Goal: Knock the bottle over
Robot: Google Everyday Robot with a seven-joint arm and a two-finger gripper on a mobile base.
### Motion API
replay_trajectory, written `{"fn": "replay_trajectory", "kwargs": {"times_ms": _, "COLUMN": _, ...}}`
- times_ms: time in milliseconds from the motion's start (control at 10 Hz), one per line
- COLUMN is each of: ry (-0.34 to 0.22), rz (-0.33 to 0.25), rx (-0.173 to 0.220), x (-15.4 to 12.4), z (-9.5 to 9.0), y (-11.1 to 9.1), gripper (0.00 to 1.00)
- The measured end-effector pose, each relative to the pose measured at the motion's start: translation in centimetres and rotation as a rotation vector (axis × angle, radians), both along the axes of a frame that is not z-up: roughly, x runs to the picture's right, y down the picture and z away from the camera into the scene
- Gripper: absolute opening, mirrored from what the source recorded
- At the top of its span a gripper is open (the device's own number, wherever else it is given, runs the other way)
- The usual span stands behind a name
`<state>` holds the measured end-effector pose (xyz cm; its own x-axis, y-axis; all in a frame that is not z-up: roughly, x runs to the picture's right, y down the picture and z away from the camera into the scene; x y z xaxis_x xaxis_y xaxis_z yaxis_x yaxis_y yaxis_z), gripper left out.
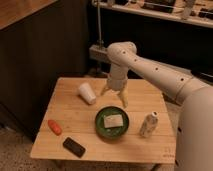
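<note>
While small whitish-beige mottled bottle [148, 124] stands upright right of round green bowl [99, 121], I see gripper [114, 95] beside white foam cup [87, 93], fingers spread, empty.

The gripper [114, 98] has pale yellow fingers [123, 98] and hangs over the light brown wooden table [150, 97], beside a plain white cup [87, 93]. The bottle [148, 125] is whitish with a spotty label, the bowl [99, 119] green, the phone [74, 147] black.

We have one view, set high and angled down on the whole table [70, 112] from middling range. The open claw [113, 96] hangs over its far half, with the arm [155, 75] entering from the view's right edge.
</note>
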<state>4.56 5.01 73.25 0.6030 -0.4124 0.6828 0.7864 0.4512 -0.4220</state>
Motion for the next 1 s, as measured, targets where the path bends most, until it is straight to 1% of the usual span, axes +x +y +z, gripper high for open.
{"fn": "replay_trajectory", "kwargs": {"times_ms": 200, "ry": 0.004, "rz": 0.002, "rx": -0.002, "x": 0.4, "z": -0.4, "y": 0.2, "gripper": 0.80}}
{"fn": "replay_trajectory", "kwargs": {"times_ms": 500, "ry": 0.040, "rz": 0.021, "rx": -0.006, "x": 3.7, "z": -3.0, "y": 1.1, "gripper": 0.80}}
{"fn": "replay_trajectory", "kwargs": {"times_ms": 700, "ry": 0.049, "rz": 0.037, "rx": -0.012, "x": 5.0, "z": -3.9, "y": 1.6, "gripper": 0.80}}
{"fn": "replay_trajectory", "kwargs": {"times_ms": 800, "ry": 0.056, "rz": 0.051, "rx": -0.015, "x": 6.2, "z": -4.5, "y": 1.9, "gripper": 0.77}}
{"fn": "replay_trajectory", "kwargs": {"times_ms": 900, "ry": 0.061, "rz": 0.064, "rx": -0.012, "x": 7.0, "z": -5.1, "y": 1.8, "gripper": 0.70}}
{"fn": "replay_trajectory", "kwargs": {"times_ms": 1000, "ry": 0.068, "rz": 0.082, "rx": -0.009, "x": 8.3, "z": -5.8, "y": 1.8, "gripper": 0.58}}
